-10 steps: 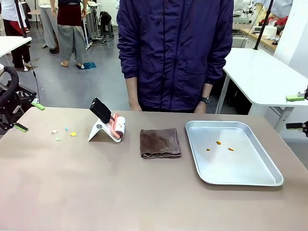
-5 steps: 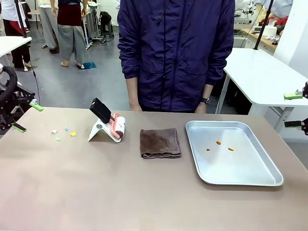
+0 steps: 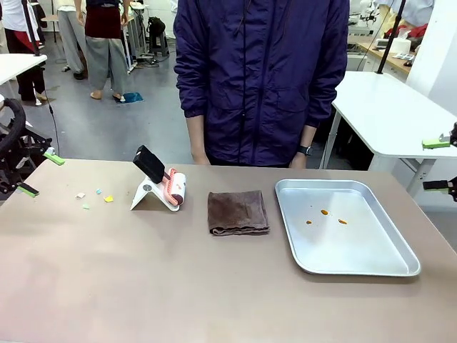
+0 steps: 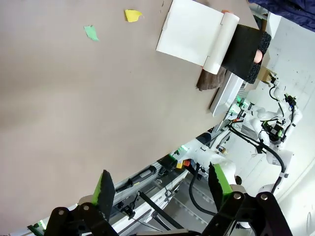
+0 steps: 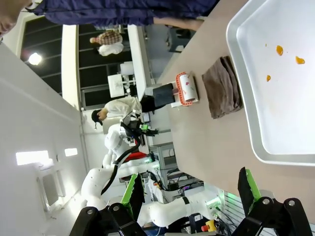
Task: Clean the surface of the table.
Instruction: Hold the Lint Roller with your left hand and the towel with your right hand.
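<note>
I see the left gripper (image 3: 41, 174) spread wide and empty at the tabletop's (image 3: 178, 286) left edge. The right gripper (image 3: 434, 165) is also spread and empty, just past its right edge. The tabletop lies between them, carrying paper scraps (image 3: 108, 199), lint roller (image 3: 175, 189), brown cloth (image 3: 238, 212) and tray (image 3: 357, 246).

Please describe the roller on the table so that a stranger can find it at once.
On the tan table, look left of the silver tray, past the folded brown cloth. There the roller leans on a white stand; only it has a black handle and a pink-edged white roll, unlike the flat cloth and tiny paper scraps beside it.
</note>
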`<state>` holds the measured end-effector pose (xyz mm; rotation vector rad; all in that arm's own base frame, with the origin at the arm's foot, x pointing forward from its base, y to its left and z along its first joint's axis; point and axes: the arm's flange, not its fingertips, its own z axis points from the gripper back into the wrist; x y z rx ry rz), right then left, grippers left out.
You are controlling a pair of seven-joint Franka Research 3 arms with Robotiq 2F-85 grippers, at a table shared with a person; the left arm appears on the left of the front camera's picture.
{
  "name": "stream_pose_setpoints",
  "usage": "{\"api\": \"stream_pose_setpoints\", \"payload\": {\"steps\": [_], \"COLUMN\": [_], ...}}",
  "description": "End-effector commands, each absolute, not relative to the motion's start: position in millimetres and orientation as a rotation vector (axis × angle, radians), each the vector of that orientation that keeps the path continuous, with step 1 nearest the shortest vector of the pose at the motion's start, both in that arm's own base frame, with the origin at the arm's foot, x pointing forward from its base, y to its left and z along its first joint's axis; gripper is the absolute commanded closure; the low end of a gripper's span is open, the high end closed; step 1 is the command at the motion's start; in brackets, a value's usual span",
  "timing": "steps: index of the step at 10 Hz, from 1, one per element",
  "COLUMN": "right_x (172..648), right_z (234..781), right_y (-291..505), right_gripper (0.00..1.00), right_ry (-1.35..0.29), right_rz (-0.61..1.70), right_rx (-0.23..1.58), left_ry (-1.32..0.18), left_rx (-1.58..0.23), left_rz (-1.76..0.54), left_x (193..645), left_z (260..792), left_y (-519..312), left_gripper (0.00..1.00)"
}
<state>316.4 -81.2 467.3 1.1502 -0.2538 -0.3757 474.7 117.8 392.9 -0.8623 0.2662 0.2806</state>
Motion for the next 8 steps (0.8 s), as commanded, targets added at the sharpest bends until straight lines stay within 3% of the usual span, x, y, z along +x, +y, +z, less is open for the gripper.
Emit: {"api": "stream_pose_setpoints", "payload": {"steps": [1, 3, 8], "right_x": [317.4, 328.1, 355.5], "right_z": [480.0, 494.5, 517.1], "right_y": [-94.2, -76.9, 70.9], "right_gripper": [0.0, 0.0, 0.0], "right_ry": [-0.23, -0.288, -0.268], "right_rz": [-0.38, -0.368, -0.079], "right_rx": [1.173, 1.165, 1.09], "left_ry": [0.22, 0.138, 0.082], "left_rx": [-0.982, -1.102, -1.123], "left_rz": [0.22, 0.187, 0.172], "left_x": [466.8, 467.1, 498.3], "left_z": [411.6, 436.7, 476.9], "left_y": [117.0, 110.1, 49.3], "left_gripper": [0.0, 0.0, 0.0]}}
